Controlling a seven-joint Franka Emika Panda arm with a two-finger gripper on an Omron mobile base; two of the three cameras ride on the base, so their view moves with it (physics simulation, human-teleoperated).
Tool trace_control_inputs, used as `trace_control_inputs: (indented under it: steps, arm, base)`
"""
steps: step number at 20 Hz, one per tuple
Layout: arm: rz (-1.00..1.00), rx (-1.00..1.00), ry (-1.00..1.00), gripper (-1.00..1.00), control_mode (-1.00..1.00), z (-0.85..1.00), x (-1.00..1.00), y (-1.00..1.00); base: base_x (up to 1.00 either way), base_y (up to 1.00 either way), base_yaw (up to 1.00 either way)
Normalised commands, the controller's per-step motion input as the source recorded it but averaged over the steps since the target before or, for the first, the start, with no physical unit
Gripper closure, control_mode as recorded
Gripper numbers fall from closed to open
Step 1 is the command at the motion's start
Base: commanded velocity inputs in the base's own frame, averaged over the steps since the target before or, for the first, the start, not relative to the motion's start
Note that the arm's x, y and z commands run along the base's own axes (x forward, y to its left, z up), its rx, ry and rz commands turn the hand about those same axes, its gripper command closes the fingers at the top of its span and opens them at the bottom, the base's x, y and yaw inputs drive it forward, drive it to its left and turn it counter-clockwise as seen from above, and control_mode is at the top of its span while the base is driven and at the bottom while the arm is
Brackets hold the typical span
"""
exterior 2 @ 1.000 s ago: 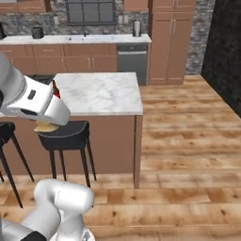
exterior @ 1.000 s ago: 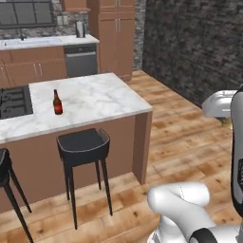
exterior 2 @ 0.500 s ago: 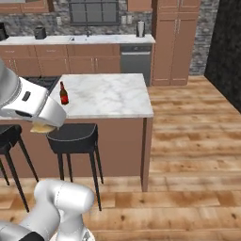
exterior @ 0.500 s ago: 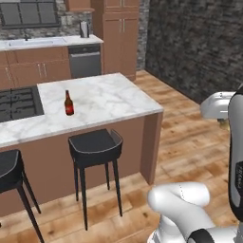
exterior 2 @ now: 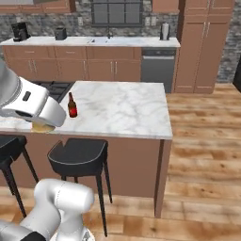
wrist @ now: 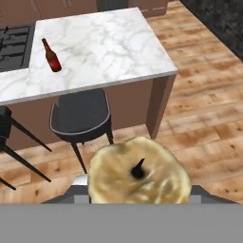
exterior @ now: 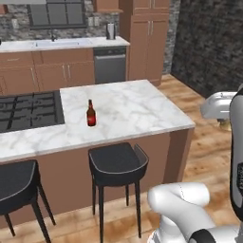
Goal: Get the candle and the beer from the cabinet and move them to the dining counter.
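Base has driven nearer the dining counter [exterior: 142,109]; beer [exterior: 90,113] upright there; gripper [wrist: 137,197] clamps candle [wrist: 140,173].

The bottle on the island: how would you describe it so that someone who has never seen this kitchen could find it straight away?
Look for the long white marble island with dark stools along its near side and a black cooktop set into it. Just beside the cooktop, on bare marble, stands the bottle: small, dark brown, upright, with a narrow neck and a red label. It is the only loose thing standing on the marble.

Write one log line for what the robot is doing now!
gripper: shut on candle | beer: upright on dining counter | candle: not yet placed
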Motion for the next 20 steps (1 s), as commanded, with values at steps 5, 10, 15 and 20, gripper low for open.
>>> trace_control_inputs:
  steps: [5,10,15,20]
  arm:
    - [0.00,0.00,0.00,1.00,1.00,0.00,0.00,0.00]
    - [0.00,0.00,0.00,1.00,1.00,0.00,0.00,0.00]
    - [0.00,0.00,0.00,1.00,1.00,0.00,0.00,0.00]
    - [0.00,0.00,0.00,1.00,1.00,0.00,0.00,0.00]
  base:
    - [0.78,-0.01,0.06]
    - [0.64,-0.03,0.00]
    - [0.56,-0.10,0.00]
    - [0.23,-0.12,0.01]
